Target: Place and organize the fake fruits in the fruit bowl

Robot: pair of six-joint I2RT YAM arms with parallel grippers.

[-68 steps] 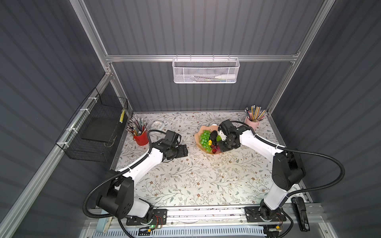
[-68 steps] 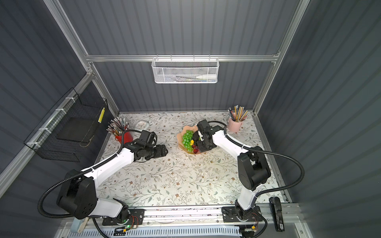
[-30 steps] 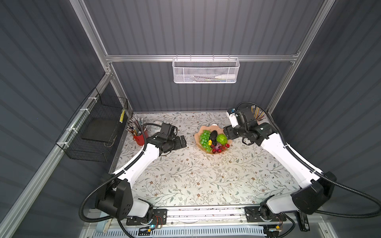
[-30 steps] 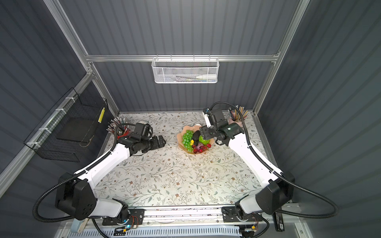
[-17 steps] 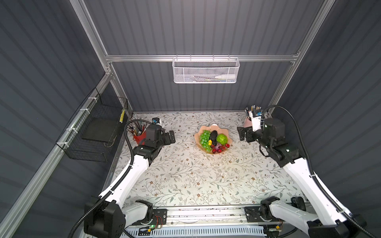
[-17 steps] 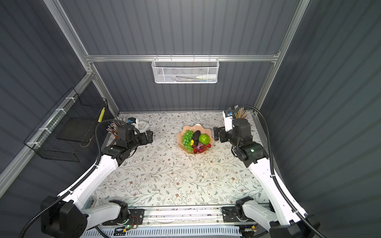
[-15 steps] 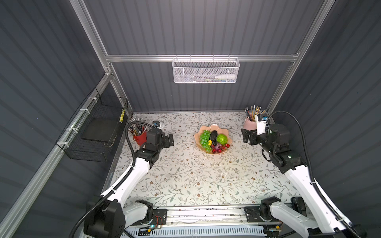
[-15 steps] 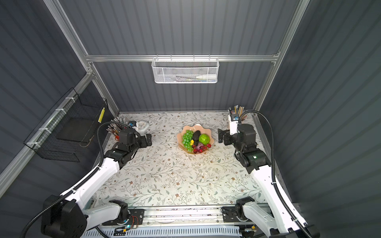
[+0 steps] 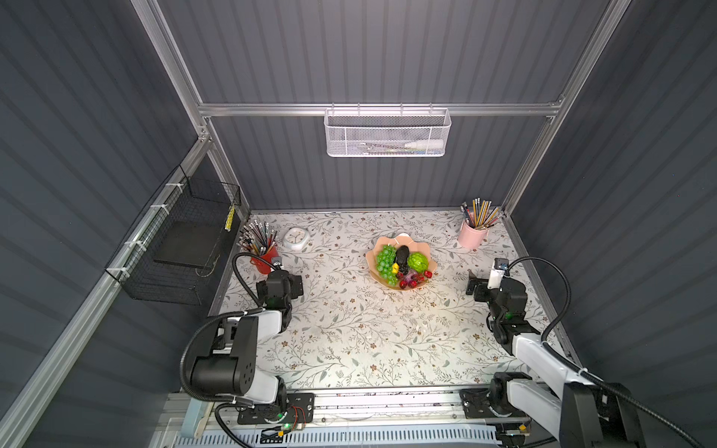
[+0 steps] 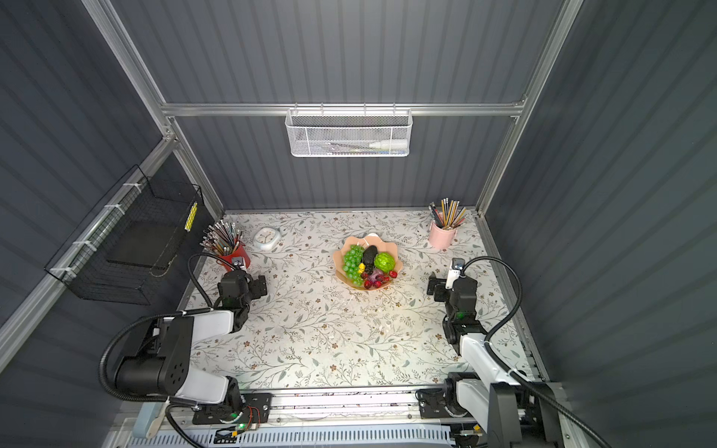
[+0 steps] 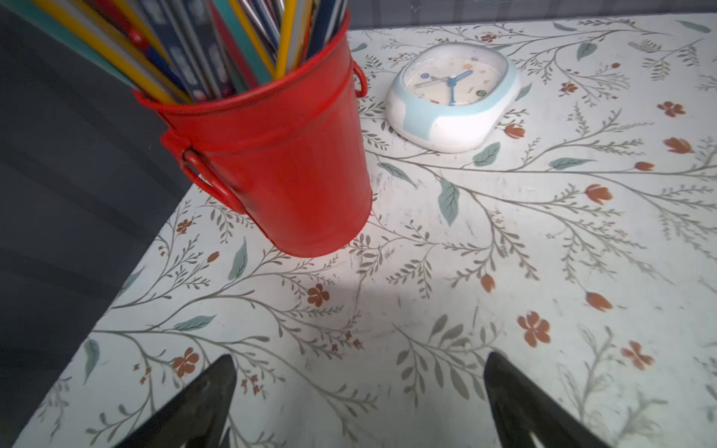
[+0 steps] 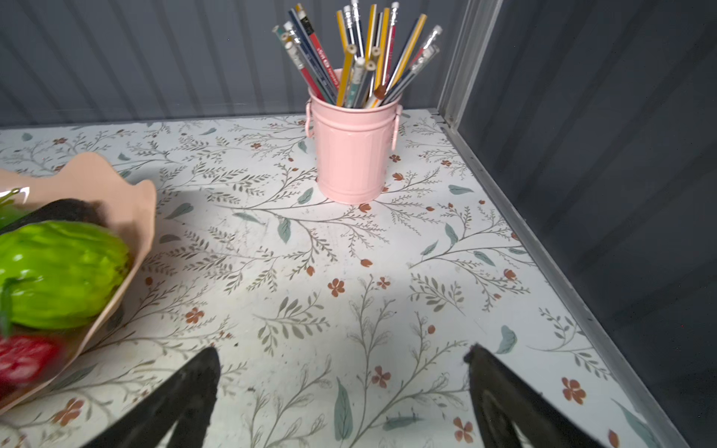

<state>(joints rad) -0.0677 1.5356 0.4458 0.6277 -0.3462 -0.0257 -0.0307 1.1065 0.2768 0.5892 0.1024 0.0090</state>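
Five containers, listed from the top views.

1. Fruit bowl [image 9: 381, 243] [image 10: 351, 242], mid-frame on the floral table [image 9: 349, 329]. Contents:
   - green grape bunch [image 9: 384, 262] at its left
   - black avocado [image 9: 402, 256] at centre
   - bumpy lime-green ball [image 9: 418, 262] at right
   - yellow lemon [image 9: 395, 267], purple round fruit [image 9: 409, 276] and red cherries [image 9: 412, 284] along its lower edge
2. Red pencil cup [image 9: 264, 264] [image 11: 287, 163], left of frame, packed with pencils. A white clock [image 9: 295, 237] sits near it.
3. Pink pencil cup [image 9: 471, 236] [image 12: 351, 155], upper right of the table, holding pencils.
4. White mesh basket [image 9: 386, 132], top centre on the rear rail, with a white tube lying inside.
5. Black wire basket [image 9: 178, 248], left wall, with a flat dark item inside.

Left gripper [image 9: 297, 286] [image 11: 359, 360]: near the red cup, jaws spread wide, nothing between them.
Right gripper [image 9: 474, 287] [image 12: 341, 353]: right of the bowl and clear of it, jaws spread wide, empty.
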